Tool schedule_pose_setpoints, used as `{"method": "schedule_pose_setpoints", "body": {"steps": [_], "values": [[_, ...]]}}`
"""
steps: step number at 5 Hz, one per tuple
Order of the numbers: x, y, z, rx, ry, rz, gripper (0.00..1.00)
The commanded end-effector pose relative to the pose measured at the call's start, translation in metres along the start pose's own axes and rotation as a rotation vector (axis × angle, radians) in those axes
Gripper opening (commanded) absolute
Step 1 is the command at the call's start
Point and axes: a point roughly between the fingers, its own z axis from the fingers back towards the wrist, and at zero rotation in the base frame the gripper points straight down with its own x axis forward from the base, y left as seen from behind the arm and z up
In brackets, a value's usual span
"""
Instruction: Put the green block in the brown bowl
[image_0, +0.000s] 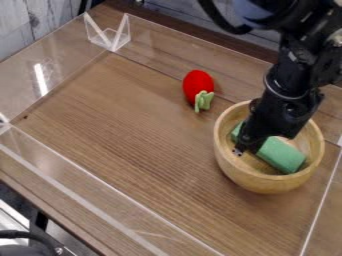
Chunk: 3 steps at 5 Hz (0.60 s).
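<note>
Green block (283, 153) lies inside the brown bowl (249, 174), on the bowl's floor toward its 3 o'clock side, its long face turned up and one end near the inner wall. A second patch of the same green shows at the bowl's 10 o'clock side, just beside the pincer; whether it belongs to the same piece cannot be told, since the tool covers the stretch between them.

Directly at the block's 9 o'clock stands the pincer (246, 146), pointing steeply down into the bowl. Its black fingers (251, 139) reach below the rim and end close to the bowl's floor, just beside the block's near end. Whether they touch the block cannot be told, and whether the jaws stand apart or together is hidden by the dark body above them.

From the pincer the black arm (297, 75) rises toward 1 o'clock and leaves the picture at the top edge.

The bowl sits on a wooden table (120, 140), near its 4 o'clock corner. At the bowl's 10 o'clock, well clear of the rim, lies a small red rounded object (199, 87) with a green stem. A clear plastic wall (60, 60) borders the table.
</note>
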Motion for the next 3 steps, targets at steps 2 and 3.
{"method": "schedule_pose_setpoints", "body": {"steps": [2, 3], "values": [[-0.013, -0.003, 0.038, 0.116, 0.033, 0.15, 1.0], [-0.023, -0.004, 0.044, 0.136, 0.063, 0.231, 1.0]]}}
